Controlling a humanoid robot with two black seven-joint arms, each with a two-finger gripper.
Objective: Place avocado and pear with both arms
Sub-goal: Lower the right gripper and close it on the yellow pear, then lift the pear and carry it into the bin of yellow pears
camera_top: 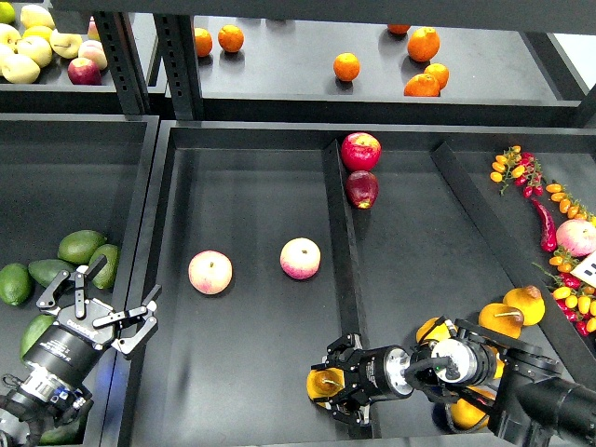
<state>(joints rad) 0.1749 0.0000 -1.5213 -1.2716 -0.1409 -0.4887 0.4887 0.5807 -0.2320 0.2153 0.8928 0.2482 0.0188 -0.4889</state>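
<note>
Apparently right tool (328,384) grips pear (323,382), lower centre; left tool (98,307) gapes empty beside avocados (82,246): lower gently.

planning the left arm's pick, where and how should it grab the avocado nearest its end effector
Grip the avocado across its narrow middle, coming from above. It lies flat, elongated and tilted, with another avocado close beside it, so a side approach looks crowded. The left end effector is open just below it.

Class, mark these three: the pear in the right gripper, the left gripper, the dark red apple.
pear (325,383), head view, yellow skin beside gripper fingers
left gripper (110,303), head view, between fingertips
dark red apple (362,188), head view, centre
</note>
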